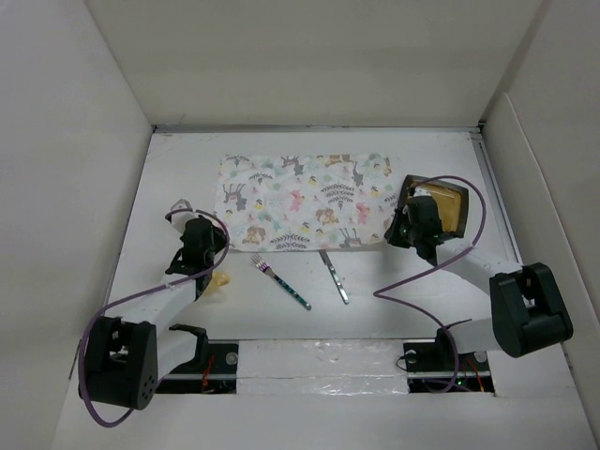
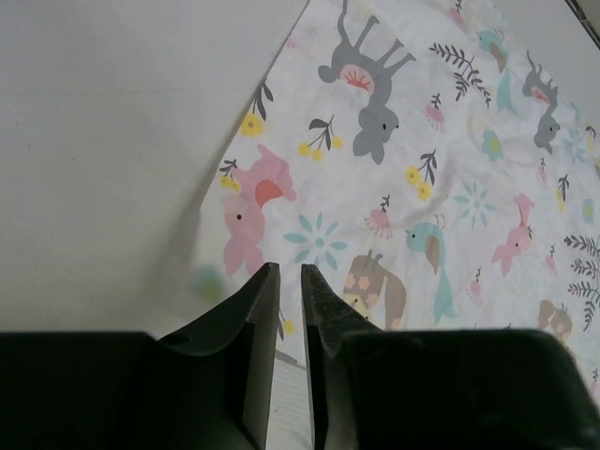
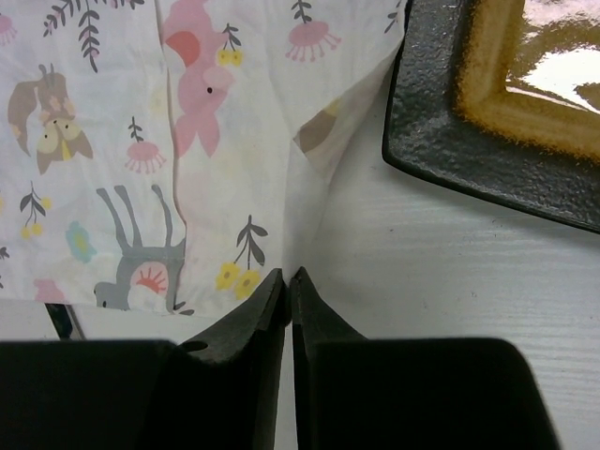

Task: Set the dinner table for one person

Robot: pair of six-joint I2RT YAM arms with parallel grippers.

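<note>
The dinner table (image 1: 169, 169) is the white board under everything. The animal-patterned placemat (image 1: 305, 202) lies on it at the middle back. My left gripper (image 1: 219, 238) is at the mat's near left corner. In the left wrist view its jaws (image 2: 291, 270) stand a narrow gap apart, and the mat's edge (image 2: 394, 169) shows through the gap. My right gripper (image 1: 397, 231) is at the mat's near right corner, shut on the mat's edge (image 3: 234, 187), which rises in a fold to the fingertips (image 3: 288, 275). A dark square plate (image 1: 448, 206) with a brown centre lies right of the mat; it also shows in the right wrist view (image 3: 487, 103).
A fork (image 1: 279, 281) and a knife (image 1: 334, 277) lie on the board in front of the mat, between the arms. A small yellowish object (image 1: 221, 279) lies by the left arm. White walls enclose the board on three sides.
</note>
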